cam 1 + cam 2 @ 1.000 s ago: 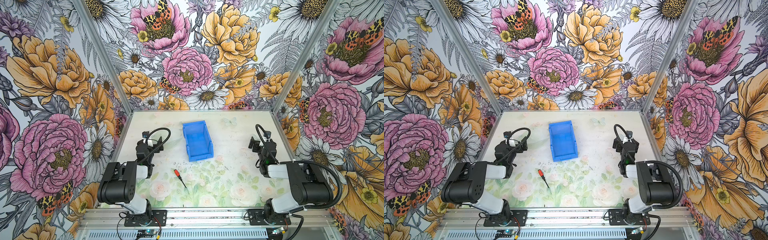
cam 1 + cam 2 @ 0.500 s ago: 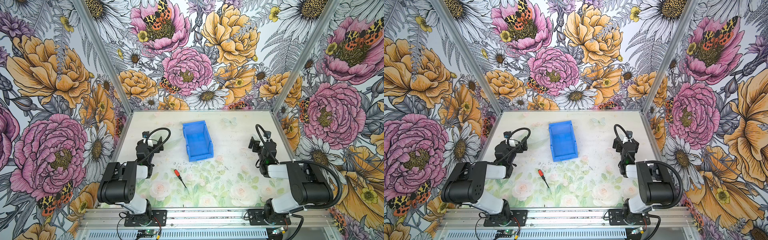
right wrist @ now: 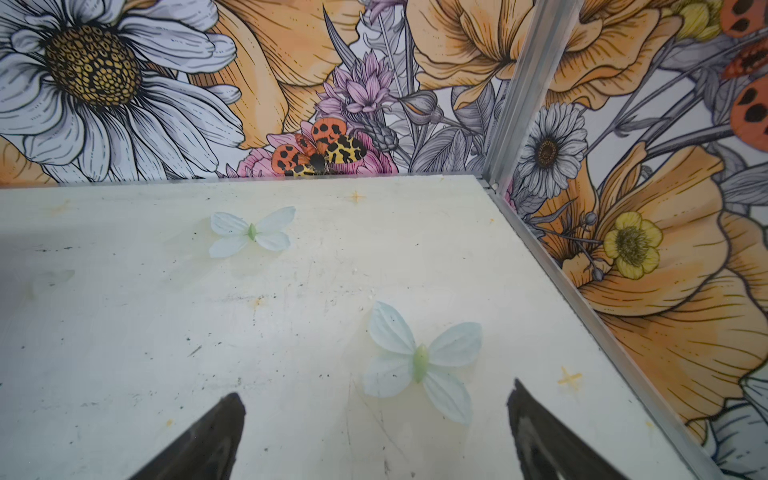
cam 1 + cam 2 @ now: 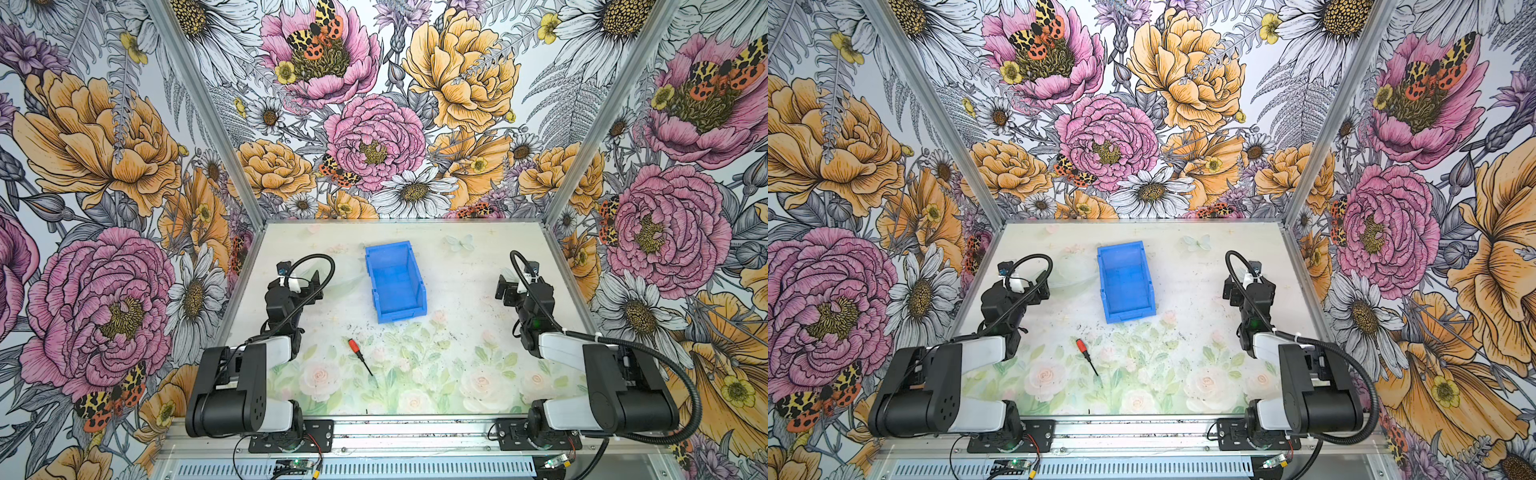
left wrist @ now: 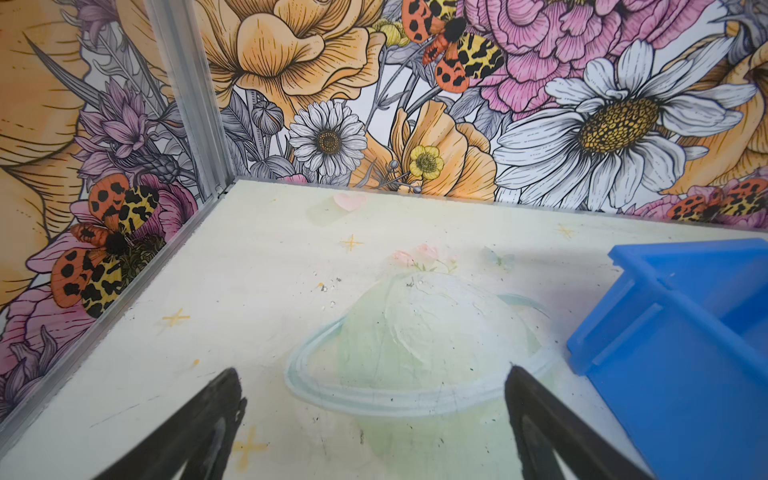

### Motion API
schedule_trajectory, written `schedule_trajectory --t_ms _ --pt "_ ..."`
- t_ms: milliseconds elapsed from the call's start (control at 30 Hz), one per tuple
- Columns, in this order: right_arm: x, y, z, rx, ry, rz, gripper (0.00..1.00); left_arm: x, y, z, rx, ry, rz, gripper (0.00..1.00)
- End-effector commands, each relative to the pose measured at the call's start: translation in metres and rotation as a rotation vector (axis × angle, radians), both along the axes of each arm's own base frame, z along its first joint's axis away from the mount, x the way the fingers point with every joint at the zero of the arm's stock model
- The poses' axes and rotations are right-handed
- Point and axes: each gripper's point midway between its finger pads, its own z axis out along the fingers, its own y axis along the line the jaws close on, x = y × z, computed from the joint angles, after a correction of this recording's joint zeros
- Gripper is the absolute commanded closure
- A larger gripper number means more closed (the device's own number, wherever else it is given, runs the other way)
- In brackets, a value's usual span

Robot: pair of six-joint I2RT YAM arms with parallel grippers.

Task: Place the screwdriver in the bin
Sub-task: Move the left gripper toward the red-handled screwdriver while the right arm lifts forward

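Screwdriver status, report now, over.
Left end effector open, empty. Right end effector open, empty. Screwdriver lying flat outside bin, toward the arm bases. Nothing between them.

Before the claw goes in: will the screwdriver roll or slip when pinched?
Probably stiff: the screwdriver shows a thin straight shaft. May roll if nudged sideways; it lies flat on the table. Likely light, being far smaller than the bin.

Smooth blue plastic bin (image 4: 399, 313), scuffed matt tabletop (image 4: 457, 299), aluminium corner post (image 4: 213, 120), screwdriver (image 4: 356, 351) handle seemingly plastic
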Motion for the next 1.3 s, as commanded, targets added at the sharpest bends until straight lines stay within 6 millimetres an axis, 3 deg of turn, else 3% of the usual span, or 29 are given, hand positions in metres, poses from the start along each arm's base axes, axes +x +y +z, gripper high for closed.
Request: schedule_trajectory --t_ms 0,167,433,600,933,1133,1267 --pt "-0.006 0.0 0.027 0.033 0.004 -0.037 0.0 -0.001 0.005 0.0 -0.058 0.085 0.033 0.01" --pt "-0.028 0.004 0.045 0.138 0.105 -0.099 0.01 -0.012 0.013 0.014 -0.227 0.193 0.177 0.01" --pt "-0.057 0.05 0.065 0.276 0.168 0.022 0.01 -0.049 -0.037 0.029 -0.342 0.376 0.133 0.01" --pt "-0.065 0.088 0.063 0.226 0.24 0.152 0.0 -0.073 -0.074 0.038 -0.342 0.405 0.052 0.02" --pt "-0.081 0.149 0.067 0.151 0.277 0.455 0.0 -0.115 -0.127 -0.021 -0.403 0.637 0.097 0.01" --pt "-0.105 0.181 0.074 0.078 0.263 0.684 0.01 -0.136 -0.149 -0.062 -0.371 0.782 0.158 0.01" --pt "-0.127 0.193 0.06 0.039 0.272 0.804 0.0 -0.139 -0.161 -0.072 -0.368 0.804 0.192 0.02"
